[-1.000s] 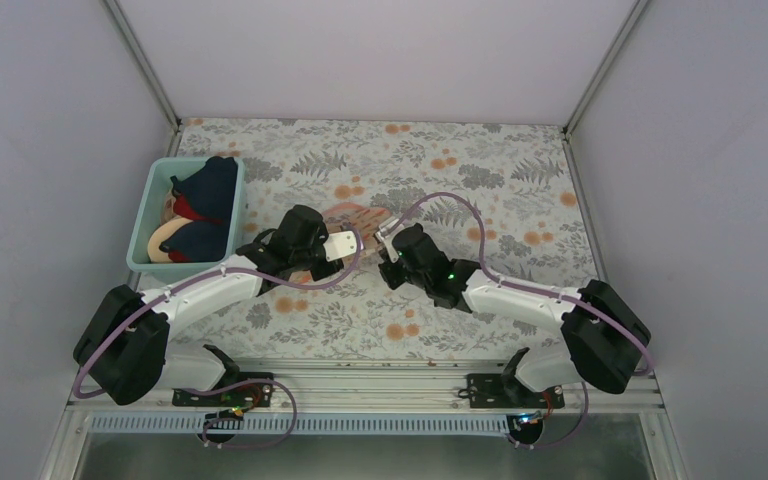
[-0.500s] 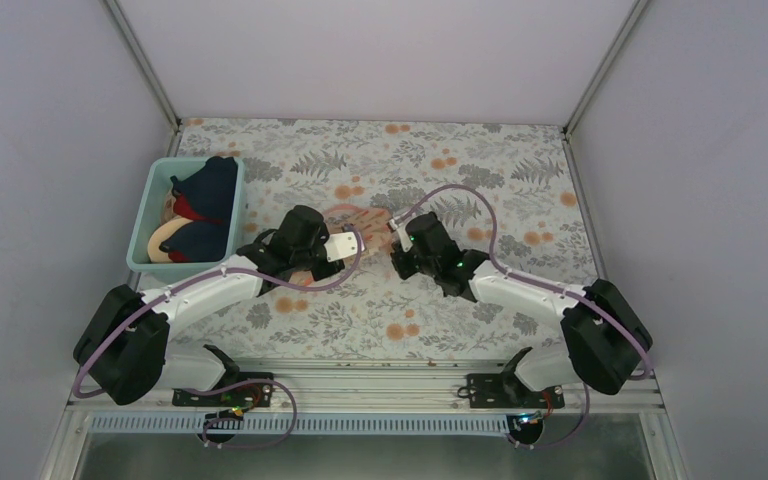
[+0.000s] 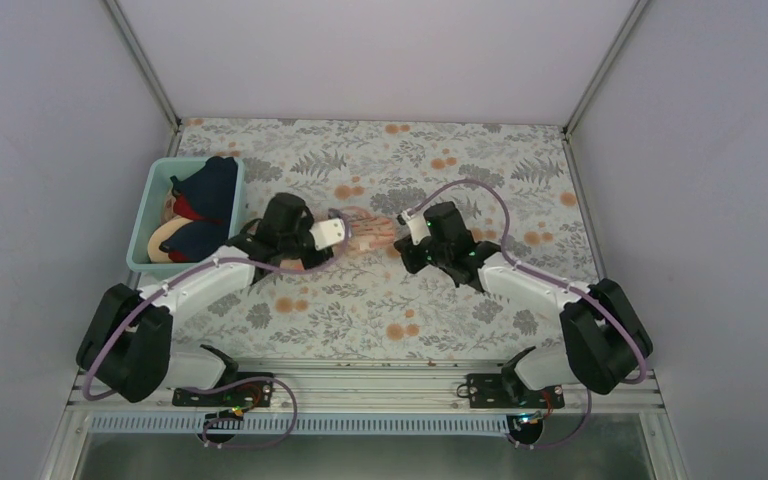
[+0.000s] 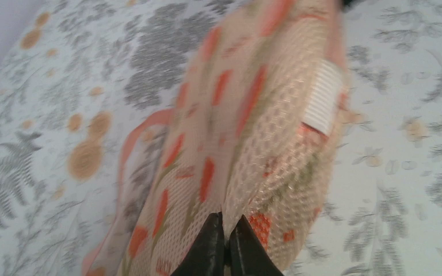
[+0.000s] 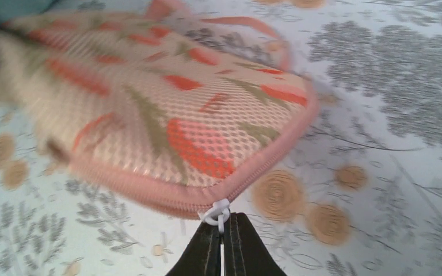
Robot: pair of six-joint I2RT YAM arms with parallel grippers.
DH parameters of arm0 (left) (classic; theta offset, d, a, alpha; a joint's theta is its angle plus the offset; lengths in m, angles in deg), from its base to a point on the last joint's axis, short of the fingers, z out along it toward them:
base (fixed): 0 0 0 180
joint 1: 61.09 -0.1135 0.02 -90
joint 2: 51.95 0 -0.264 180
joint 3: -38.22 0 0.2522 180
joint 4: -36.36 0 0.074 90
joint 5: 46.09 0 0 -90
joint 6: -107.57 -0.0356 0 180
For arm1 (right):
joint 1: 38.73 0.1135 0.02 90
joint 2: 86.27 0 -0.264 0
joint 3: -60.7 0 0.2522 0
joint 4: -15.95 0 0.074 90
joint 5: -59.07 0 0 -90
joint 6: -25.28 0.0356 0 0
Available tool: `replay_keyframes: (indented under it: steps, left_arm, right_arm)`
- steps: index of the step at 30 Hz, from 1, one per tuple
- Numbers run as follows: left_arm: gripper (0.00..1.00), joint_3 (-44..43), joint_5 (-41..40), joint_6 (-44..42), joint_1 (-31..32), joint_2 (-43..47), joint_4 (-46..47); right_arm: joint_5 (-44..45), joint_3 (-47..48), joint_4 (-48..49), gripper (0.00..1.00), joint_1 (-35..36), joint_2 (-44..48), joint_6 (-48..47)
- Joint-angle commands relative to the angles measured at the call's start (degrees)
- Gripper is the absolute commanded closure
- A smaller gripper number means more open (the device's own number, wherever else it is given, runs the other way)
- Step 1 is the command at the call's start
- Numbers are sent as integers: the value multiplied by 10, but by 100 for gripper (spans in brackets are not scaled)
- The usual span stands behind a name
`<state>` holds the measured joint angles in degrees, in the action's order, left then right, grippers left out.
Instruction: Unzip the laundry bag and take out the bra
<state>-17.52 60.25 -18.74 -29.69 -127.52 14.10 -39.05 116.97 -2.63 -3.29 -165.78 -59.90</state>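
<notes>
The laundry bag (image 3: pixel 368 229), a peach-pink pouch with orange-red flowers, is held above the table between my two grippers. My left gripper (image 4: pixel 225 230) is shut on a fold of the bag's mesh fabric (image 4: pixel 247 132) at its left end. My right gripper (image 5: pixel 223 225) is shut on the white zipper pull (image 5: pixel 216 213) at the bag's pink zipper edge (image 5: pixel 167 192), on the bag's right side. The pink loop (image 5: pixel 247 23) lies at the bag's far side. The mustard bra is hidden.
A teal bin (image 3: pixel 155 205) at the left holds navy-and-red bras (image 3: pixel 203 190) and a beige bra (image 3: pixel 167 240). The table has a floral cloth (image 3: pixel 480 160). Grey walls close in both sides and the back.
My right gripper has moved to the right along the bag's edge. My left gripper has shifted up and left with the bag.
</notes>
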Motion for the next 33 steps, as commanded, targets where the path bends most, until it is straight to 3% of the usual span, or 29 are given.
replay_keyframes:
  steps: [1,4,5,7,11,15,19,22,25,30,33]
  left_arm:
    - [84,-35,12,-4,-65,-21,5]
    - [13,-32,-10,-57,-70,-14,16]
    - [3,-32,-6,-76,-71,-9,8]
    - [0,-43,21,-104,-71,3,-28]
    - [0,-91,91,-127,-58,13,-132]
    - [2,-108,57,-113,-9,14,-164]
    - [6,-134,132,-97,-6,19,-203]
    - [13,-132,138,-99,-3,16,-204]
    - [26,-115,119,-99,-2,15,-187]
    - [67,-98,110,-90,0,16,-168]
    - [82,-97,106,-86,0,16,-163]
  right_arm:
    - [-62,-3,7,96,19,-13,3]
    - [-96,-5,30,96,56,-8,4]
    - [-112,-6,39,96,63,-5,8]
    - [-127,-5,47,96,75,-2,18]
    - [-146,9,48,96,89,-2,37]
    - [-165,34,53,96,103,-7,54]
    - [-172,62,44,96,103,-19,70]
    - [-177,73,37,96,103,-24,75]
    - [-182,74,43,96,103,-21,80]
    - [-183,76,41,96,103,-18,81]
    - [-182,78,37,96,103,-17,80]
